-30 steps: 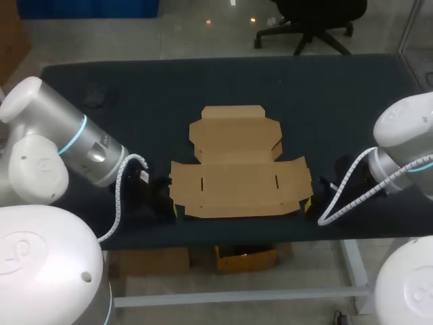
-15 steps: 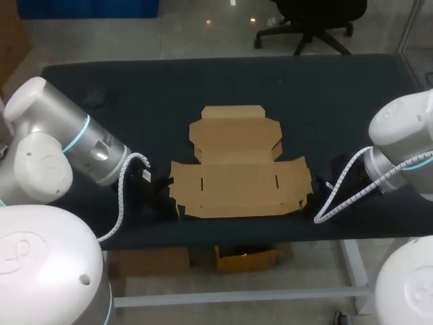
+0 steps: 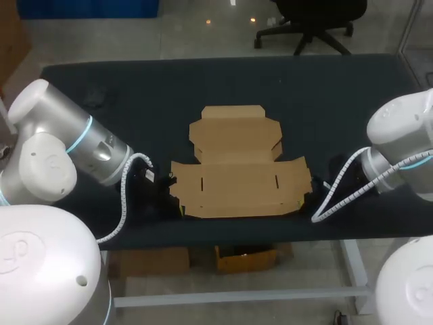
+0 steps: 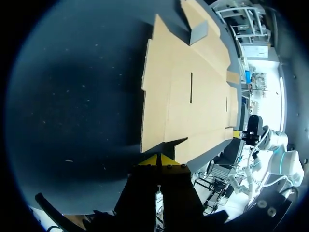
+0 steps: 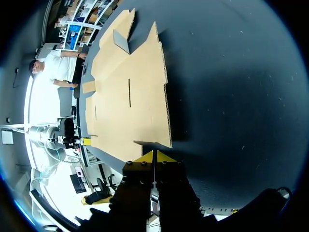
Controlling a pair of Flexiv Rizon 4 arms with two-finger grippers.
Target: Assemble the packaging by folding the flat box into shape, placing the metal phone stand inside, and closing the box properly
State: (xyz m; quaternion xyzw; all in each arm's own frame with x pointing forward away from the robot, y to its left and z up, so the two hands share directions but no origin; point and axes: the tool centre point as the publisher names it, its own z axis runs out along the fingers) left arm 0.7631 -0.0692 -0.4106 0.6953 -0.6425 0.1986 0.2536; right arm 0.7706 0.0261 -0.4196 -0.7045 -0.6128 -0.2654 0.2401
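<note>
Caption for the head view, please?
Flat box on the table, left end effector and right end effector at its near corners.

Head cam: fixed, high & behind robot, looks down on whole table (image 3: 135, 88) from far off; flat box (image 3: 238, 179) sits mid-view, arms come in from both sides. L wrist cam: low, close over table at box's near left corner, own left gripper (image 4: 158, 159) in foreground, faces across box to right gripper (image 4: 236, 134). R wrist cam mirrors it from near right corner. All 3 views share box; wrist cams face each other.
</note>
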